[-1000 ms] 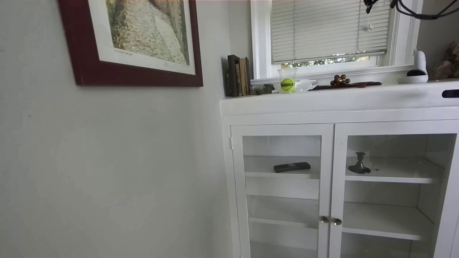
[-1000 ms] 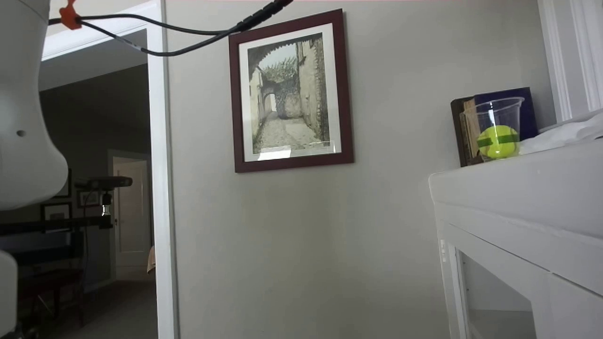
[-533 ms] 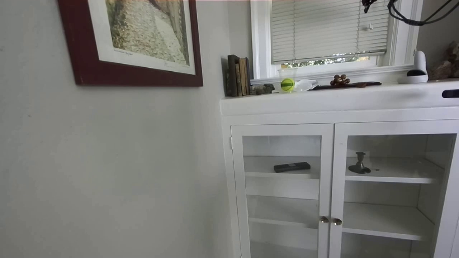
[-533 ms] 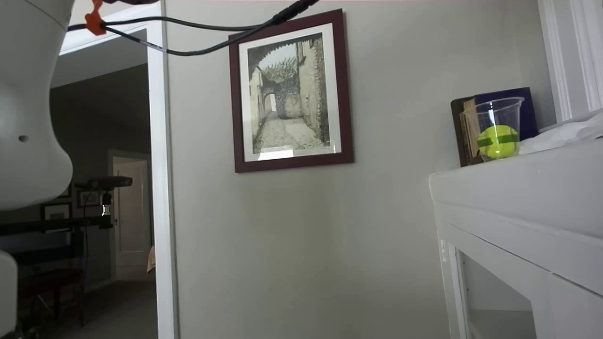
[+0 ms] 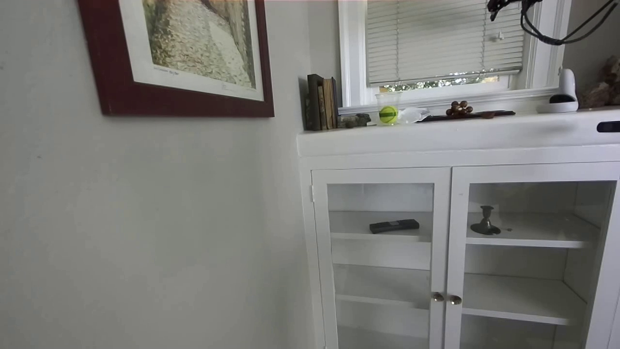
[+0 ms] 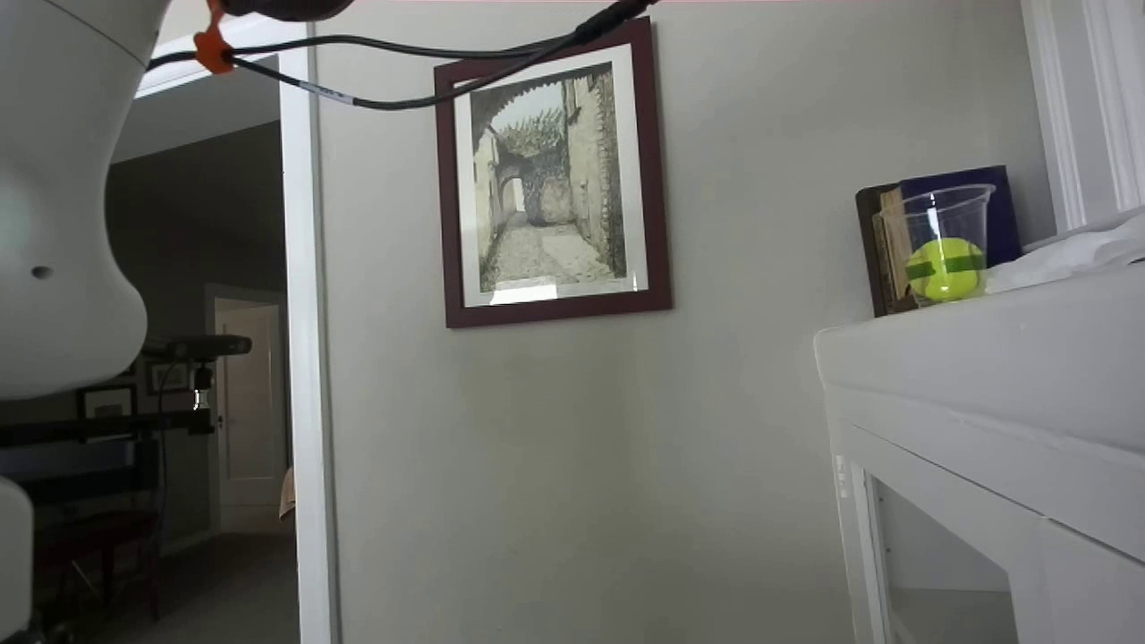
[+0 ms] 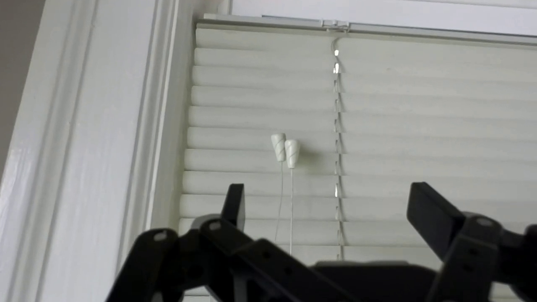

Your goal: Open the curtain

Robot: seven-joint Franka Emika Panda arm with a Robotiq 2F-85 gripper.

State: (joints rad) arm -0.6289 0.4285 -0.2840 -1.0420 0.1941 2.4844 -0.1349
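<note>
The curtain is a white horizontal-slat blind (image 5: 441,43), lowered almost to the sill, with a strip of greenery showing below it. In the wrist view, which stands upside down, the blind (image 7: 419,126) fills most of the background. Two white cord tassels (image 7: 292,153) hang close together on thin cords in front of the slats. My gripper (image 7: 329,197) is open and empty. The cords pass between its fingers in the picture, nearer one finger; whether they lie at finger depth I cannot tell. In an exterior view only part of the gripper (image 5: 503,6) shows, before the blind.
A white cabinet (image 5: 378,145) stands below the window. On it are books (image 5: 322,103), a plastic cup with a yellow-green ball (image 5: 388,114), a brown ball cluster (image 5: 459,108) and a white camera (image 5: 566,89). A red-framed picture (image 6: 664,179) hangs on the wall. Cables (image 6: 394,103) loop from the arm (image 6: 63,224).
In an exterior view the gripper has moved slightly left, with its cable lower. In an exterior view the arm and its cables have shifted right. The blind has not moved.
</note>
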